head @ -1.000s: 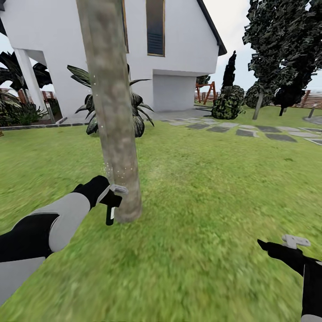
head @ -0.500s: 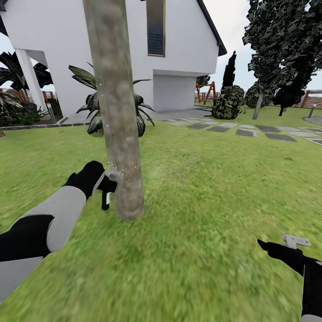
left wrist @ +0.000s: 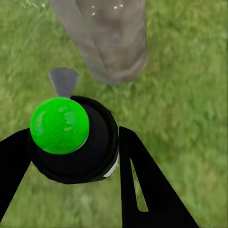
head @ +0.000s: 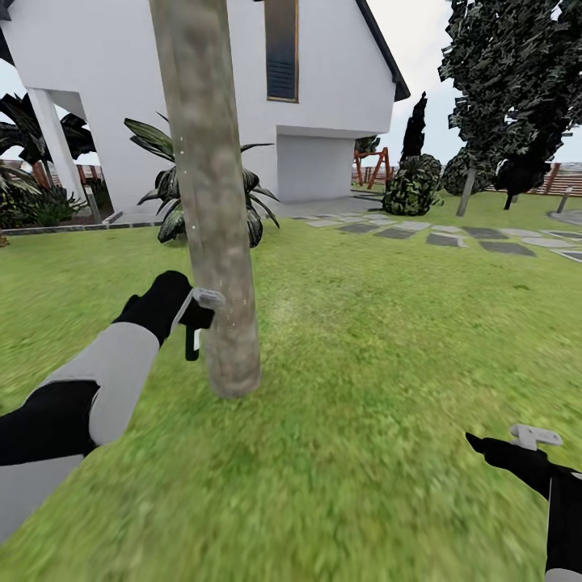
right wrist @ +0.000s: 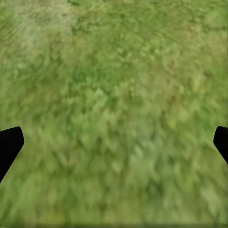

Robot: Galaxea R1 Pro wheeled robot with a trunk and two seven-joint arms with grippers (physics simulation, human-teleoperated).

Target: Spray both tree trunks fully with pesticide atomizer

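Observation:
The near tree's trunk [head: 206, 202], thick and mottled grey-brown, rises from the grass [head: 364, 364] left of centre in the head view. My left gripper [head: 200, 310] is shut on the pesticide atomizer [head: 191, 346], whose slim black body hangs below the fingers, right against the trunk's left side. The left wrist view looks down on the atomizer's green cap [left wrist: 59, 124] between my black fingers [left wrist: 142, 180], with its grey nozzle tip [left wrist: 63, 80] towards the trunk base [left wrist: 111, 42]. My right gripper [head: 535, 437] hangs open and holds nothing, low at the right over grass [right wrist: 114, 114].
A white house [head: 323, 81] stands behind the trunk, with a spiky palm bush [head: 166, 202] at its wall. Grey stepping stones [head: 453, 236] cross the lawn to the right. A dark leafy tree [head: 509, 73], a round bush [head: 412, 186] and a wooden fence [head: 566, 178] stand far right.
My left gripper has risen along the trunk's left side with the atomizer. The view shifted slightly at first. The right arm has not moved.

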